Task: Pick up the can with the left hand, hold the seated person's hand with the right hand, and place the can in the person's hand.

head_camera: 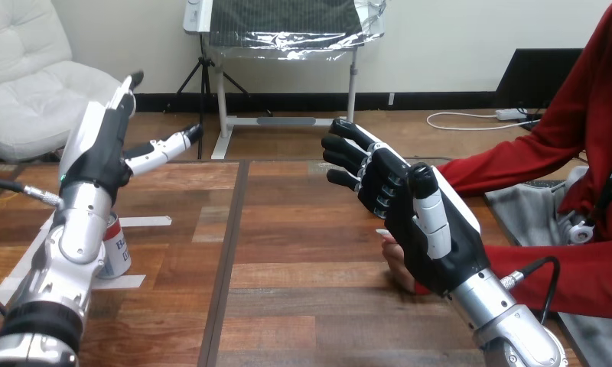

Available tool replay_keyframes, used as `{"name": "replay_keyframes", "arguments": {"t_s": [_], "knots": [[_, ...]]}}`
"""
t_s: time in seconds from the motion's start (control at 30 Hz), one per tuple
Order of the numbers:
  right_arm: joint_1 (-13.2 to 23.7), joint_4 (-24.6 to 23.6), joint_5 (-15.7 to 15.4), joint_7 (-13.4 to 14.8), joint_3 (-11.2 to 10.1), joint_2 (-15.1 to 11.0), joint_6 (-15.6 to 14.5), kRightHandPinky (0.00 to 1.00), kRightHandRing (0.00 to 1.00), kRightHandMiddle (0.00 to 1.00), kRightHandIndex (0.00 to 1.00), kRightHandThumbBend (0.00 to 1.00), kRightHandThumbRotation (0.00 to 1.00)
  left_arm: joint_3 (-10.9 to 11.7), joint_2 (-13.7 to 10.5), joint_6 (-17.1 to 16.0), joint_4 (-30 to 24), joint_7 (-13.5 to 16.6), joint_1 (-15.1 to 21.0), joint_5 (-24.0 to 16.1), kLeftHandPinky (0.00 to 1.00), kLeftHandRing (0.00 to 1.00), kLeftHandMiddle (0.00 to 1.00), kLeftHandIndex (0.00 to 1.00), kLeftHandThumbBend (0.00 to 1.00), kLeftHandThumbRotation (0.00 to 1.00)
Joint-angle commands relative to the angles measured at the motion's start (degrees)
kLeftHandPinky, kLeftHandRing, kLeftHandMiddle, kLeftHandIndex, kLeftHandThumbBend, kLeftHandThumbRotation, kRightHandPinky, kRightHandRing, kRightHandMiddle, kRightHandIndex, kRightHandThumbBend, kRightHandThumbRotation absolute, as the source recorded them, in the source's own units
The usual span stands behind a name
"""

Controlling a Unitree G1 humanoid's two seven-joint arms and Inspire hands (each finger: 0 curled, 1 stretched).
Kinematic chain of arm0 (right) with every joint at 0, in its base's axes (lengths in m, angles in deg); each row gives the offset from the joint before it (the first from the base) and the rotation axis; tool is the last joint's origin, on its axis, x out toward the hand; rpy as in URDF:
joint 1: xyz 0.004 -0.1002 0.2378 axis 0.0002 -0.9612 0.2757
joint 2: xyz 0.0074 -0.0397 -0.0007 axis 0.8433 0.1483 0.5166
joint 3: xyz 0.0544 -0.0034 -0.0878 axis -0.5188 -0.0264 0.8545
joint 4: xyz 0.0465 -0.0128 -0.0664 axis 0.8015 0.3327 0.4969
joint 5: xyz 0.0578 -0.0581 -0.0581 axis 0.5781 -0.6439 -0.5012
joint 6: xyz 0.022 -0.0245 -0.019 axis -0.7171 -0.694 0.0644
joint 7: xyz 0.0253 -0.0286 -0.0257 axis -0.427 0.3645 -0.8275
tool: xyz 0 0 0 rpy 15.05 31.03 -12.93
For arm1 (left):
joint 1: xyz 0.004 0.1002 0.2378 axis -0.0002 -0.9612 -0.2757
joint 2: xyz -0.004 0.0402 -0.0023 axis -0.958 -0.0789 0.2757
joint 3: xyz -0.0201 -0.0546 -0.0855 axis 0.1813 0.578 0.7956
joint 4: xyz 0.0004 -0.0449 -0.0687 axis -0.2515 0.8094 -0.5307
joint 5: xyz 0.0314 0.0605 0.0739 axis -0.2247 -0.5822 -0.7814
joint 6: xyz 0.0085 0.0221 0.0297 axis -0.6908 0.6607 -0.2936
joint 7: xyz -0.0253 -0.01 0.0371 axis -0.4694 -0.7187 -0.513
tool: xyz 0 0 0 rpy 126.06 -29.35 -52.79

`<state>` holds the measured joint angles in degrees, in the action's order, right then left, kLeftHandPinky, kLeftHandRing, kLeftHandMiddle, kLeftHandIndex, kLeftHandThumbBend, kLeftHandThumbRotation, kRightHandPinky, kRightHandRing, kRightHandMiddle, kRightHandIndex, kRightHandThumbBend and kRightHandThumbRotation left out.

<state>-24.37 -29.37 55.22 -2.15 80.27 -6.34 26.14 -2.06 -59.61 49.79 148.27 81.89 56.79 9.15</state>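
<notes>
1. Left hand [100, 157] at 10 o'clock of the view, raised off the table [303, 298]. Fingers straight and pointing up, thumb splayed toward 3 o'clock, nothing in it.
2. Can [119, 248] at 8 o'clock, upright on the table near the left edge, partly hidden behind the left forearm [77, 237]. The left hand is well above it (no contact).
3. White tape strips [146, 222] lie on the wood just beside the can, at its 1 and 5 o'clock.
4. Right hand [414, 218] at 3 o'clock, palm toward the camera and to the left. Fingers are extended and spread toward 10 o'clock, not curled round anything.
5. Person's hand [396, 261] shows at the right hand's 7 o'clock edge, low on the table and mostly covered by it. The robot hand is over it (can't tell if they touch). The red sleeve [571, 279] runs off toward 4 o'clock.
6. Open room: bare tabletop between the two hands, from the dark seam [228, 260] across to the person's hand and out to the table's far edge at 12 o'clock.
</notes>
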Motion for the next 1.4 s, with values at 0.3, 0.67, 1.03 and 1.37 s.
{"name": "replay_keyframes", "arguments": {"t_s": [0.3,0.67,1.03,1.37], "knots": [[1.95,-1.99,0.77,-0.04,-1.39,-0.21,0.71,0.89,0.91,0.90,0.91,0.91,1.00,-3.49,-2.84,4.42,6.95,1.44,9.37,-2.07,0.92,1.00,1.00,0.97,0.71,0.55],[1.56,-2.91,0.55,0.14,-1.33,-0.34,0.16,0.89,0.91,0.90,0.91,0.90,1.00,-5.52,-3.15,7.57,9.78,1.99,10.95,-3.33,0.92,0.99,0.99,0.96,0.71,0.52],[1.52,-2.83,0.24,0.13,-1.40,-0.32,0.65,0.89,0.91,0.89,0.91,0.89,1.00,-7.22,-3.44,9.38,11.16,3.36,11.39,-4.26,0.99,0.99,0.99,0.96,0.71,0.52],[1.75,-2.31,0.21,0.12,-1.48,-0.19,0.75,0.89,0.91,0.89,0.90,0.89,1.00,-7.80,-3.59,11.56,11.88,4.01,11.57,-4.74,0.97,0.98,0.98,0.95,0.72,0.50]]}}
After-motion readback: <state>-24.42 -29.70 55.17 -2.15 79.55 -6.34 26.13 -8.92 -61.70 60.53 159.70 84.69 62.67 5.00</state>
